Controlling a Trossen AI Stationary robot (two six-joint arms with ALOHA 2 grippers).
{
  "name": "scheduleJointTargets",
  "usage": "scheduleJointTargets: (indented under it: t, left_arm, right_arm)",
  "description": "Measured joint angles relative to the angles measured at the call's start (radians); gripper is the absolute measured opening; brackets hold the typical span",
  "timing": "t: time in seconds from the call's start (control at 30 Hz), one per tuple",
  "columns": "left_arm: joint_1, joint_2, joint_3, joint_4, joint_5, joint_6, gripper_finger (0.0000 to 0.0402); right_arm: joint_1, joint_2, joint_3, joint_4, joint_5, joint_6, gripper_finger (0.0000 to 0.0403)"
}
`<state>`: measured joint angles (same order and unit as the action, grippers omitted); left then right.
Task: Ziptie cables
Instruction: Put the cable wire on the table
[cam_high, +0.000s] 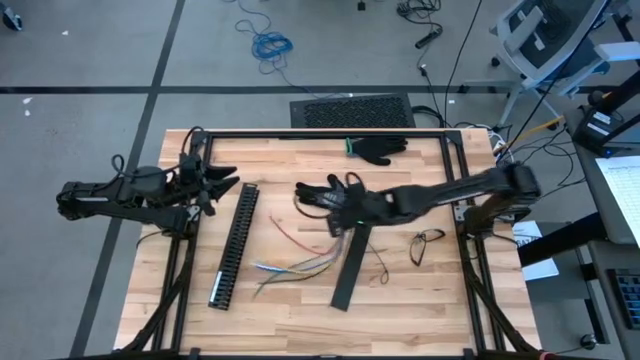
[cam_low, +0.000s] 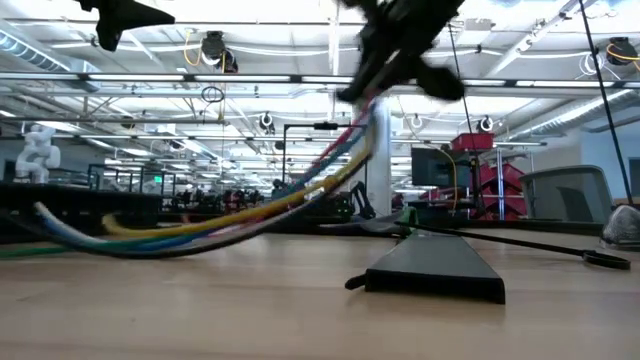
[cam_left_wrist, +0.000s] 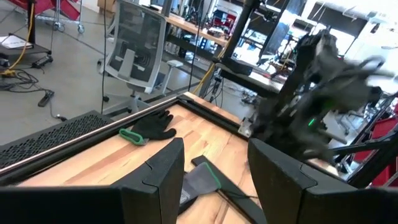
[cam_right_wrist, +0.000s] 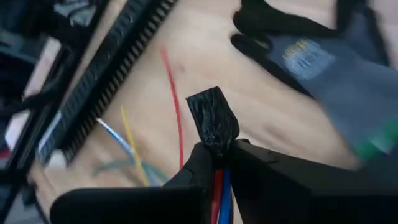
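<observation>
The cables (cam_high: 300, 262) are thin red, yellow, blue and green wires, joined at one end by a black taped tip. My right gripper (cam_high: 335, 222) is over the table's middle and is shut on them near that end. In the low view the cables (cam_low: 250, 205) slope from the raised right gripper (cam_low: 375, 75) down to the table. My left gripper (cam_high: 228, 185) hovers open above the table's left side, beside the far end of the slotted duct. In its wrist view the left gripper (cam_left_wrist: 214, 168) has nothing between its fingers. My right gripper (cam_right_wrist: 221, 152) pinches the bundle between its two fingers just behind the black taped tip (cam_right_wrist: 212, 121), which sticks out past the fingertips. Red and blue wires (cam_right_wrist: 219, 186) run back between the fingers. The held end is lifted clear. The loose ends (cam_low: 60, 225) rest fanned on the table.
A long black slotted duct (cam_high: 233, 245) lies left of the cables. A flat black strip (cam_high: 350, 265) lies right of them. One dark glove (cam_high: 322, 192) sits by the right gripper and another (cam_high: 380, 148) near the far edge. A small black loop (cam_high: 428, 240) lies toward the right.
</observation>
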<state>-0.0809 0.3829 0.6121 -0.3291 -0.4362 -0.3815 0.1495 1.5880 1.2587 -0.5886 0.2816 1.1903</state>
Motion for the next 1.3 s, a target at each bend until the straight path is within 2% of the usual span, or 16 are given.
scheduleJointTargets:
  t: [0.17, 0.33, 0.57, 0.83, 1.1, 1.2, 1.3]
  left_arm:
    - [0.000, 0.000, 0.000, -0.007, 0.000, 0.001, 0.0173]
    - [0.000, 0.000, 0.000, -0.011, 0.000, 0.002, 0.0173]
    - [0.000, 0.000, 0.000, -0.010, 0.000, -0.006, 0.0173]
    - [0.000, 0.000, 0.000, -0.010, 0.000, -0.030, 0.0173]
    - [0.000, 0.000, 0.000, -0.012, 0.000, -0.025, 0.0173]
    - [0.000, 0.000, 0.000, -0.018, 0.000, -0.023, 0.0173]
    - [0.000, 0.000, 0.000, -0.020, 0.000, -0.021, 0.0173]
  right_arm:
    - [0.124, -0.142, 0.000, -0.214, -0.050, 0.140, 0.0022]
    - [0.212, -0.131, -0.018, -0.286, -0.145, 0.250, 0.0022]
    - [0.253, 0.028, -0.128, -0.045, -0.291, 0.317, 0.0021]
    - [0.244, 0.261, -0.146, 0.198, -0.394, 0.321, 0.0021]
    - [0.178, 0.415, -0.139, 0.553, -0.393, 0.346, 0.0021]
    - [0.130, 0.435, -0.139, 0.612, -0.372, 0.346, 0.0021]
    - [0.076, 0.434, -0.140, 0.614, -0.301, 0.322, 0.0019]
